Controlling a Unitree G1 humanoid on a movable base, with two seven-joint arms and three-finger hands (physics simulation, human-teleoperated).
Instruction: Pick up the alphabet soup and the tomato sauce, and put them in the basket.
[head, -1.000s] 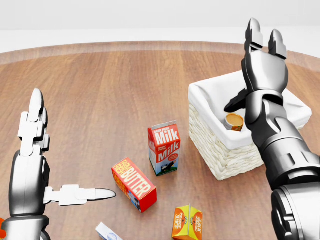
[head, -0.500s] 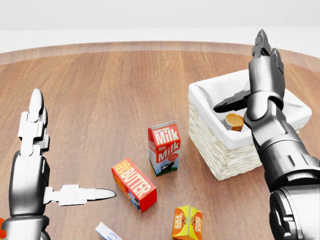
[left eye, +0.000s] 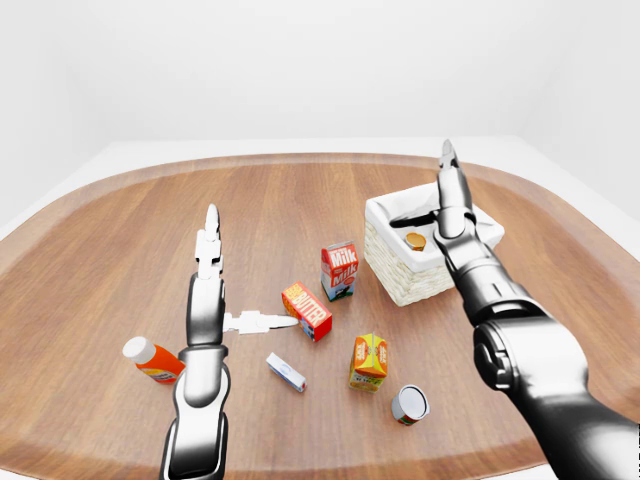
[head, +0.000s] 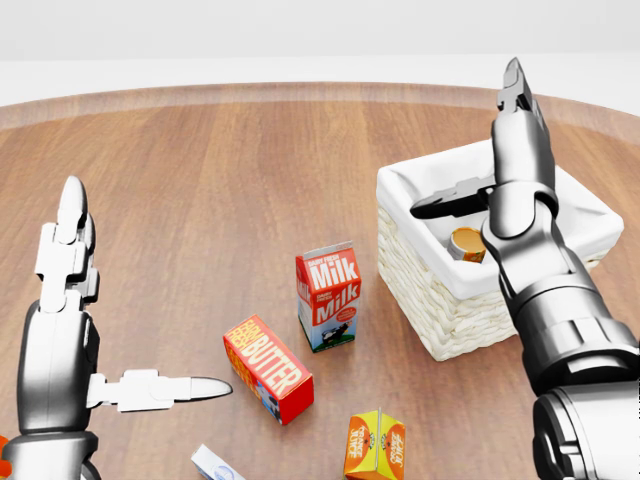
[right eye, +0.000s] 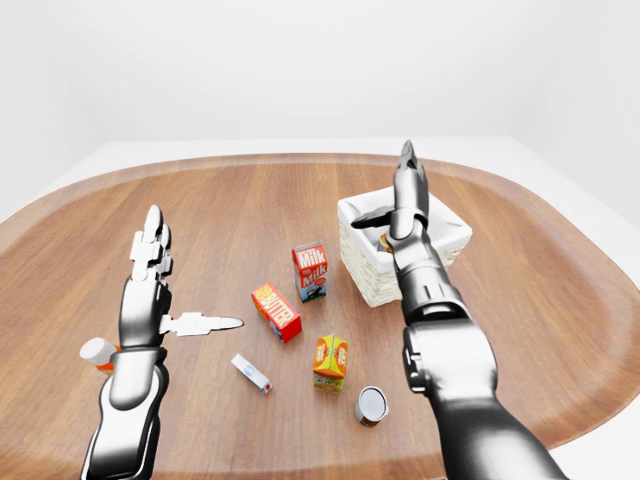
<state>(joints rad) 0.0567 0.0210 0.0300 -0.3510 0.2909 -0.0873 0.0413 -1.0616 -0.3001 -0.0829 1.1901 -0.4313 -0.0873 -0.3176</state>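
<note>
A: Where is the right hand (head: 500, 160) held?

B: It is raised over the basket (head: 420, 190), fingers straight up and the thumb stuck out sideways across the white lining. Nothing is gripped; the fingers are close together. An emptied hand is suggested by that pose.

A: And the cans?

B: One can (head: 468, 243) is seen lying inside the basket, below the thumb (its label cannot be read, so soup or sauce cannot be told). A second can (left eye: 409, 404) is left standing on the table (left eye: 120, 250) near the bottom of the left-eye view, just beside the orange juice carton (left eye: 369, 361) and well apart from the basket.

A: The left hand (left eye: 225, 290)?

B: It is held spread wide and empty above the table, thumb pointed toward the butter box (left eye: 307, 311). It is probably parked there to stay clear of the clutter.

A: What else is laid out?

B: A milk carton (head: 329, 296) is stood upright just left of the basket; a small white box (left eye: 286, 372) and an orange bottle (left eye: 152, 361) are lying lower left. Half the job is judged done.
</note>
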